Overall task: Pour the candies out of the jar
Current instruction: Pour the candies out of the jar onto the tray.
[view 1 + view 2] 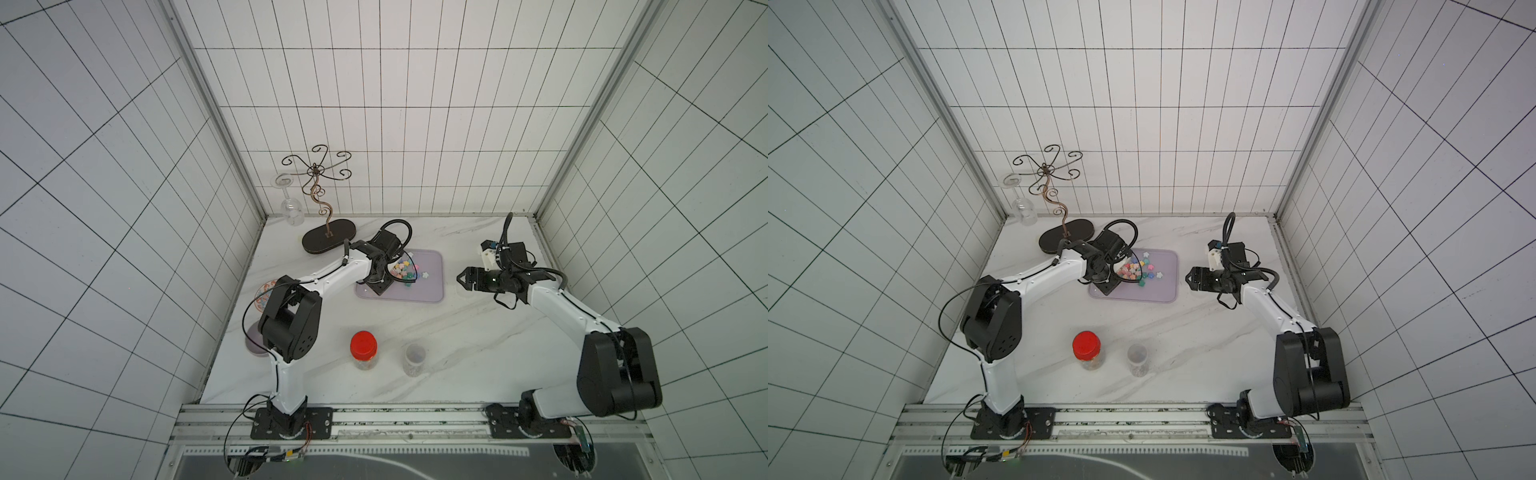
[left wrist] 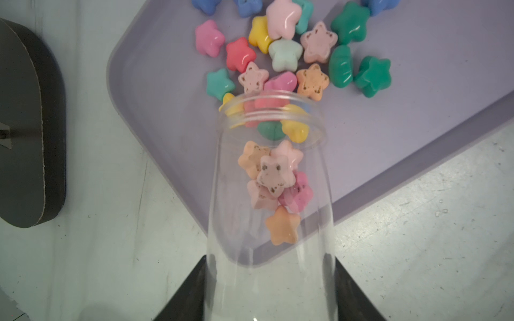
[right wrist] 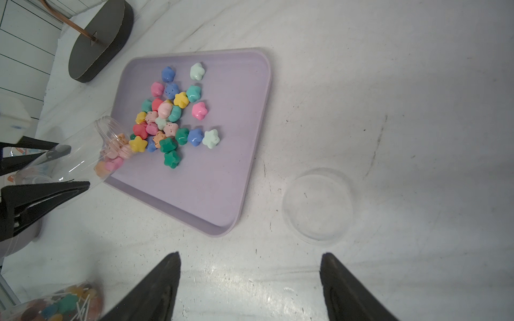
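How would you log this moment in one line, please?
left gripper: shut on jar, tilted over tray | candies: most on tray, some in jar | right gripper: open, empty | lid: off, beside tray

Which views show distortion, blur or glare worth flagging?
In both top views, wide-angle distortion splays the white tiled walls outward. In the left wrist view, the clear plastic jar turns soft near the lens, while the pastel star candies are sharp. In the right wrist view, glare streaks the white marble tabletop, and the clear round lid barely stands out.
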`<state>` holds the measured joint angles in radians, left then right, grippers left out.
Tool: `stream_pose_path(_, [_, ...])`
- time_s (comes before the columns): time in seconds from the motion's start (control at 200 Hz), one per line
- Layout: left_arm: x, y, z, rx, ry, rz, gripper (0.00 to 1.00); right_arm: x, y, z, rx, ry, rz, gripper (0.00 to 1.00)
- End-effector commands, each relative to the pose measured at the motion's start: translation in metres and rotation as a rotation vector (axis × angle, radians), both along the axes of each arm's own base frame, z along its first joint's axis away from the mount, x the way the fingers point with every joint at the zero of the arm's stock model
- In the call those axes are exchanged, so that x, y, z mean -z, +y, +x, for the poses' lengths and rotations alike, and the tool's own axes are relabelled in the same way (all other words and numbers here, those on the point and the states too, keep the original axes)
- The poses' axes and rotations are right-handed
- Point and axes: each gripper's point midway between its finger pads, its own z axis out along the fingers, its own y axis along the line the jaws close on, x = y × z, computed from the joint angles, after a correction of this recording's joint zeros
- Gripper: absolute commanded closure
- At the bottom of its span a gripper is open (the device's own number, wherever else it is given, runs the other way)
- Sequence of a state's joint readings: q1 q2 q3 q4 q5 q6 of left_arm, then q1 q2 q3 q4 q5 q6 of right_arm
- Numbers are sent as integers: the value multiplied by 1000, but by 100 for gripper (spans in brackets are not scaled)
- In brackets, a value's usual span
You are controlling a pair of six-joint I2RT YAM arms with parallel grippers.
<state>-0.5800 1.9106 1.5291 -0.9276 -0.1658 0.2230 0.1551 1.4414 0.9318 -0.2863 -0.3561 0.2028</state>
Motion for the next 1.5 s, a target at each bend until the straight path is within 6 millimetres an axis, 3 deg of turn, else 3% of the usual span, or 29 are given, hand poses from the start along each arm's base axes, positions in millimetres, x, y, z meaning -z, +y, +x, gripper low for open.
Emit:
stream_pose_path(0.0, [-30, 1, 4, -21, -68, -13, 61, 3, -2, -8, 6, 25, 13, 20])
stream_pose_path(0.435, [-30, 19, -10, -14, -78, 210, 62, 1, -1, -7, -2, 18, 14, 20])
stream_pose_path(0.66, [-27, 19, -10, -11, -74, 260, 61, 0, -7, -11, -9, 28, -35, 20])
stream_pose_path(1.155, [-29, 15, -14, -5, -87, 312, 61, 3, -1, -14, -39, 35, -7, 20])
stream_pose_path(1.305, [-50, 8, -16, -17, -156, 198, 61, -1, 4, -15, -63, 25, 18, 21])
stream_pose_path(1.495, [-91, -4, -25, 37, -242, -67, 61, -16, 21, -20, -141, -14, 107, 24])
